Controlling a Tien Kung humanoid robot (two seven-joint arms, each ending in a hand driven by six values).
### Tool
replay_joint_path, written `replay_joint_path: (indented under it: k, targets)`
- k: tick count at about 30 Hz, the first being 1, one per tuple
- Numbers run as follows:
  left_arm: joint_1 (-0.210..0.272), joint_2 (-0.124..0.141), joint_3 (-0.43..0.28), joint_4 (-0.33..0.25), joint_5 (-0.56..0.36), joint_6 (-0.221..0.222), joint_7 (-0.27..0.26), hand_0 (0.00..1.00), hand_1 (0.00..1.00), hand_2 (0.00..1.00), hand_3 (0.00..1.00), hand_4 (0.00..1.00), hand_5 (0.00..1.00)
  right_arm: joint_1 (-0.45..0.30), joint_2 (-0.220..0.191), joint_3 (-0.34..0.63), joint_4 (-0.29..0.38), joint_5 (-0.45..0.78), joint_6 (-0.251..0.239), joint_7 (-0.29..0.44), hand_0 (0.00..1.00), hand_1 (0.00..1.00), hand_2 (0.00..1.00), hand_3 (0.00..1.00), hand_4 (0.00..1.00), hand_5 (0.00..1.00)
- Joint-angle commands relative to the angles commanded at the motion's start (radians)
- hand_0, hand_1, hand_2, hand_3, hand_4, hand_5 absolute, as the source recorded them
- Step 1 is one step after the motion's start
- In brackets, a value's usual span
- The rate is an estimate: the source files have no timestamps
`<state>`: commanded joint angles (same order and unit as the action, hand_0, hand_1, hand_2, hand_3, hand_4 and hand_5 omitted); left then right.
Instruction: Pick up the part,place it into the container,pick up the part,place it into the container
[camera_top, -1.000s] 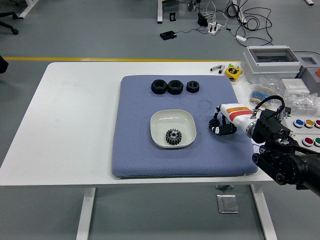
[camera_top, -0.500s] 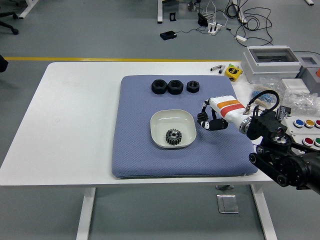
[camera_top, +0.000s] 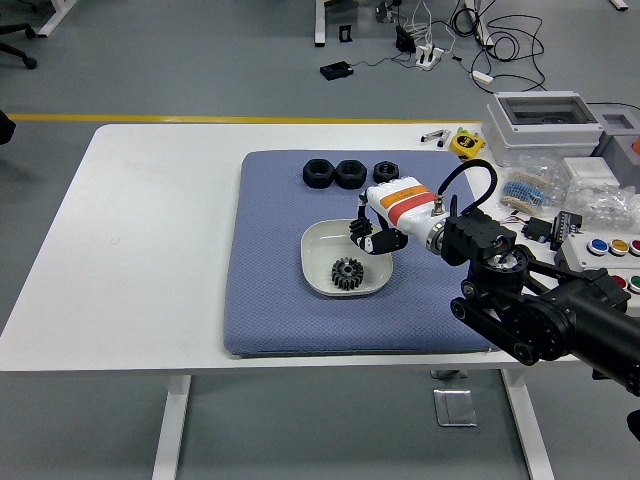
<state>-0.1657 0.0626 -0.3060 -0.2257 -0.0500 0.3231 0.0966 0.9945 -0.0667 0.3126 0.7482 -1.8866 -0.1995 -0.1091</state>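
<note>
My right hand, white with an orange band, hovers over the far right rim of the white bowl. Its black fingers are curled around what looks like a small black part, mostly hidden inside the grip. A dark gear lies in the bowl, just below and left of the hand. The bowl sits in the middle of the blue mat. Three black nuts stand in a row at the mat's far edge. My left arm is out of view.
Right of the mat are a grey box, a yellow tape measure, bags of small parts and a panel of coloured buttons. The white table stretches bare to the left of the mat.
My right hand has travelled left from the mat's right side to above the bowl's far right rim, with the fingers still curled. The gear and the nuts have not moved.
</note>
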Motion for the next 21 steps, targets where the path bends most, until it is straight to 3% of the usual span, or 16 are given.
replay_joint_path:
  k: [5,6,7,11,12,21]
  targets:
    - [0.0,0.0,-0.001,0.0,0.001,0.001,0.0,0.514,0.541,0.699,0.603,0.596,0.577,0.008,0.024,-0.011,-0.014,-0.009,0.054,-0.006,0.153,0.302,0.435,0.609,0.824,0.37]
    - [0.001,0.0,-0.002,0.0,0.002,0.0,0.001,0.514,0.539,0.698,0.602,0.596,0.573,0.009,0.027,-0.012,-0.014,-0.008,0.056,-0.003,0.22,0.396,0.564,0.698,0.935,0.396]
    - [0.001,0.0,-0.003,0.0,0.004,0.0,0.002,0.514,0.539,0.698,0.602,0.596,0.573,0.011,0.03,-0.014,-0.013,-0.008,0.054,-0.001,0.22,0.396,0.564,0.698,0.935,0.396]
    - [0.002,0.0,-0.008,0.0,0.011,-0.001,0.005,0.514,0.539,0.698,0.602,0.596,0.573,0.016,0.034,-0.012,-0.011,-0.007,0.043,0.008,0.22,0.396,0.564,0.698,0.935,0.396]
    - [0.002,0.0,-0.008,0.0,0.011,-0.001,0.005,0.509,0.537,0.696,0.602,0.602,0.581,0.018,0.034,-0.011,-0.011,-0.007,0.039,0.009,0.271,0.448,0.646,0.779,0.995,0.411]
    - [0.006,-0.001,-0.008,0.001,0.008,-0.001,0.003,0.507,0.535,0.693,0.601,0.604,0.584,0.017,0.002,0.025,0.02,-0.008,-0.036,0.011,0.259,0.442,0.65,0.776,0.973,0.41]
